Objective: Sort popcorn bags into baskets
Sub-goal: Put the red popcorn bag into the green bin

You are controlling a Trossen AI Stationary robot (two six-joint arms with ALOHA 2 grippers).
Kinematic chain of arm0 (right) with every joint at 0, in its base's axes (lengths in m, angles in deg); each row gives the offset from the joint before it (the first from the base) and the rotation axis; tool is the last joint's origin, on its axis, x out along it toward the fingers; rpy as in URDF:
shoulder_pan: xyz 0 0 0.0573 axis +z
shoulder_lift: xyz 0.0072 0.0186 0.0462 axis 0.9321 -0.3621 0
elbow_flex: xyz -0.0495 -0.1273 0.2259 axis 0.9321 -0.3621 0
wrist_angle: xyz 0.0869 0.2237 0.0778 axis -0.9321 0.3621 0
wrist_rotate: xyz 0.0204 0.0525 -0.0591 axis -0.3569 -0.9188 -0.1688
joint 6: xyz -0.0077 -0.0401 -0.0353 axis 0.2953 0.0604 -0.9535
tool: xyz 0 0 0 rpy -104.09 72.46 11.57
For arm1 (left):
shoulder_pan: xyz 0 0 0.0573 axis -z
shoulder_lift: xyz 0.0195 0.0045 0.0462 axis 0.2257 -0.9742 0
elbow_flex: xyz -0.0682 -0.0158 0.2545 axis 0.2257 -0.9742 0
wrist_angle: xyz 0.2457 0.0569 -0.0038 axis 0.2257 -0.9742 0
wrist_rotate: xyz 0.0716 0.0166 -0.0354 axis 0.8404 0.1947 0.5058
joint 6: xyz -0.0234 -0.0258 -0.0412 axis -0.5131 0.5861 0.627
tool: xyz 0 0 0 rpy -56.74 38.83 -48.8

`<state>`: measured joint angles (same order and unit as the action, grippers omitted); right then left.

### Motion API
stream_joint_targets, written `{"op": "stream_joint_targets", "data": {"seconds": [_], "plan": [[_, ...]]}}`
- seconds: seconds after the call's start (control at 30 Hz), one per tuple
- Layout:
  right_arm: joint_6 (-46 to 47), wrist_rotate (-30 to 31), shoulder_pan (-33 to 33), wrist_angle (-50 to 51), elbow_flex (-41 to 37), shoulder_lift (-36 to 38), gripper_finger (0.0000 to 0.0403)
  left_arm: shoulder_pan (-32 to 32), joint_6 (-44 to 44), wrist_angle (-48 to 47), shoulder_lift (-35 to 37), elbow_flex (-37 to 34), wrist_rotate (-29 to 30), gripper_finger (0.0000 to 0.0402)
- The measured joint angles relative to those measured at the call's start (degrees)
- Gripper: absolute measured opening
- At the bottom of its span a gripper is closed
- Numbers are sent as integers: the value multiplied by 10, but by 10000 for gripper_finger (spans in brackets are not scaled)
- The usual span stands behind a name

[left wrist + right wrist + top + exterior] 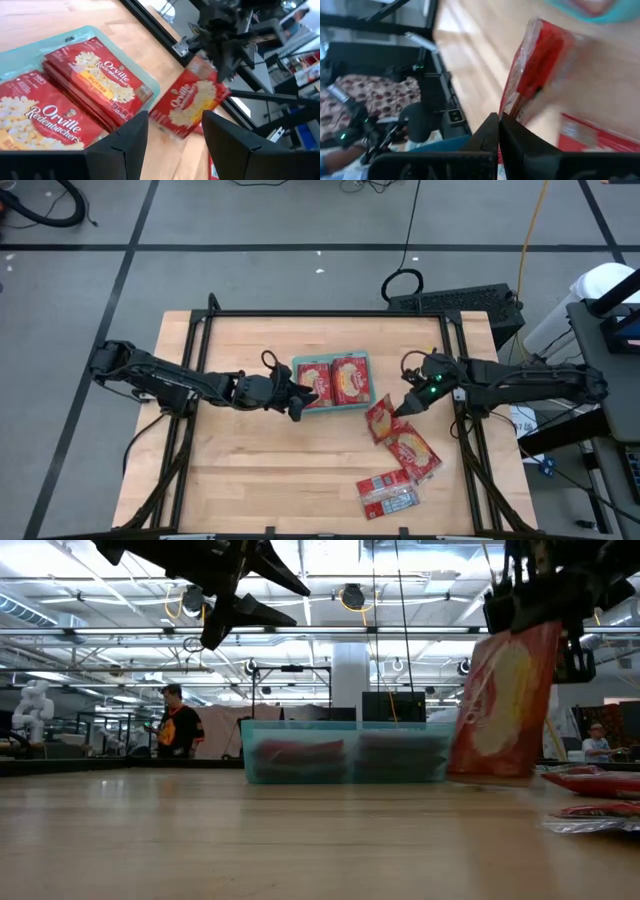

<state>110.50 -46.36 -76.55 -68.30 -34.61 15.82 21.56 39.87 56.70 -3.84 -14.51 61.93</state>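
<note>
Right gripper (408,406) clamped on one bag (503,700), hanging just right of the tray (372,385).

Tray sits mid-table, long axis left-right from above. I see two bags in it side by side, picture face up: one (313,383) on the tray's left, one (350,379) on its right; left wrist view suggests each spot is a stack, count unclear. Held bag is pinched at its top edge, long axis near vertical in the low view, slightly tilted, picture face toward the low camera, lower edge close to the table; contact unclear. Two more bags lie flat right of and in front of the tray: (413,454) one picture up on a diagonal, (385,481) and (394,500) one nearer the front edge. Left gripper (300,394) hangs above the tray's left end, fingers spread, nothing in them.
</note>
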Motion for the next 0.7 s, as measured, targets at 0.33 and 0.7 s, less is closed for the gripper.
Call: {"op": "stream_joint_targets", "data": {"seconds": [0.33, 0.7], "plan": [[-23, 31, 96, -56, 0, -31, 0, -26, -143, 77, -14, 1, 11, 242], [-95, 13, 121, -75, 1, -61, 0, -49, -260, 145, -198, 134, -129, 280]]}}
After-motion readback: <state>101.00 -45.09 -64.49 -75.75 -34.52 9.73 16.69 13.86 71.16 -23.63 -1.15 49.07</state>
